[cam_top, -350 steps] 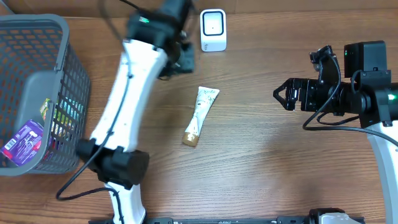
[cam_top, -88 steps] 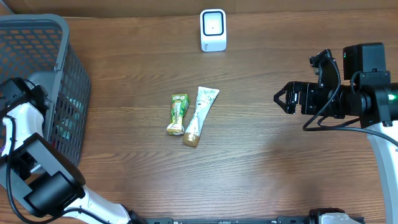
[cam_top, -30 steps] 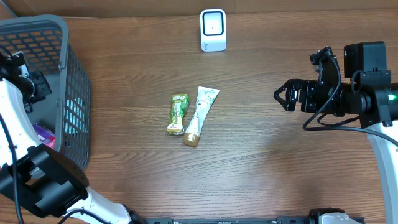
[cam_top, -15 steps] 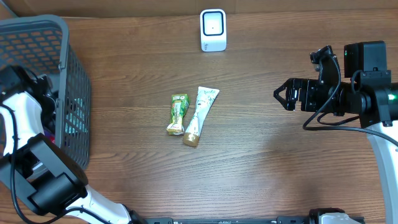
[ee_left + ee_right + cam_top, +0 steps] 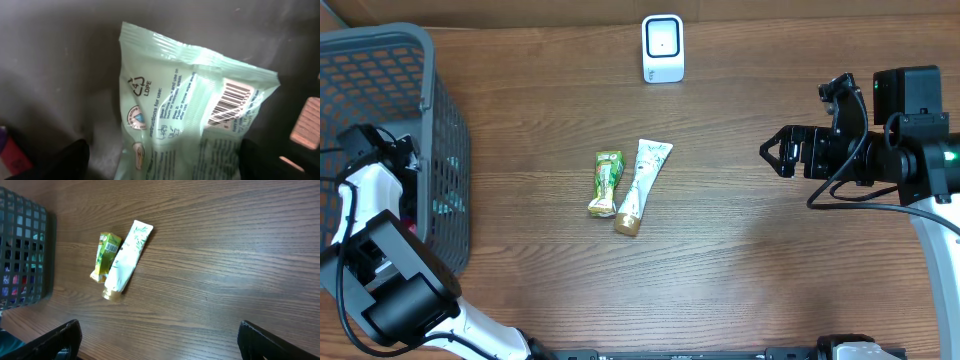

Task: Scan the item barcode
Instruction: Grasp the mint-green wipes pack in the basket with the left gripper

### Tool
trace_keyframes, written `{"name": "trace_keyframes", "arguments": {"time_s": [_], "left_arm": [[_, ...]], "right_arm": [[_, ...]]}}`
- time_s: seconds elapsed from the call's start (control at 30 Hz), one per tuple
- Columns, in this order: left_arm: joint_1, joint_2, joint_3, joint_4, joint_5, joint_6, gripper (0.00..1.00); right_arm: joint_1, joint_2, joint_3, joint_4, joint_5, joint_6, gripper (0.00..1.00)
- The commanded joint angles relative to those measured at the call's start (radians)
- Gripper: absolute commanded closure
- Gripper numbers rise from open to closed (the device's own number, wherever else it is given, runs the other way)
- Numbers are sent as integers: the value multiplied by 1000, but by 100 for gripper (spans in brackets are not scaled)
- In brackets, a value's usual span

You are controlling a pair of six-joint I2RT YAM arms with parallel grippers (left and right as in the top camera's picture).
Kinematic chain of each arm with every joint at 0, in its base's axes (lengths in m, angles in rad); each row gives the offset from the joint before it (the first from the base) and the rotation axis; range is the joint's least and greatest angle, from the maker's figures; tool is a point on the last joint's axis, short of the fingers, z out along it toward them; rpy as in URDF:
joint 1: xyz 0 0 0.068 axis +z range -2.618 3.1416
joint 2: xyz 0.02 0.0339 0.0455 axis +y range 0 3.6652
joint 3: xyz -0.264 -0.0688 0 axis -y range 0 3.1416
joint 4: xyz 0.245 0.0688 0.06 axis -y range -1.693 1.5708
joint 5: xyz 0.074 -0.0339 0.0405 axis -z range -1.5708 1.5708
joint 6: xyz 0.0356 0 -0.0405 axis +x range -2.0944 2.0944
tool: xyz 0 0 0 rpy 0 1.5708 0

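Closest to us, a pale green packet (image 5: 180, 115) lay flat on the floor of the basket (image 5: 370, 40). Its barcode (image 5: 229, 102) faced up near one edge. The left gripper (image 5: 162, 155) hung over the packet inside the basket with its fingers spread wide to either side, released and grasping nothing.

Out on the table (image 5: 740, 270), to the right of the basket, we saw a small green sachet (image 5: 607, 183) and a white tube (image 5: 644, 185) lying just beside each other. The tube was on the side away from the basket. Much farther right of the basket, the right gripper (image 5: 767, 154) hovered above the wood with its jaws parted and empty.

Farthest off, beyond the basket's far right corner, a white scanner (image 5: 662, 48) stood near the back edge.
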Motion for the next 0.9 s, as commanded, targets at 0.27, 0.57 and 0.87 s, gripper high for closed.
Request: {"name": "trace_keyframes", "arguments": {"time_s": [0.27, 0.57, 0.87], "left_arm": [[-10, 2, -46, 21, 39, 15, 40], [-10, 2, -92, 38, 37, 15, 47], [-10, 2, -126, 66, 14, 15, 19]], "right_arm": [[5, -4, 11, 7, -6, 3, 0], [5, -4, 11, 6, -6, 4, 0], [5, -4, 11, 6, -6, 3, 0]]}}
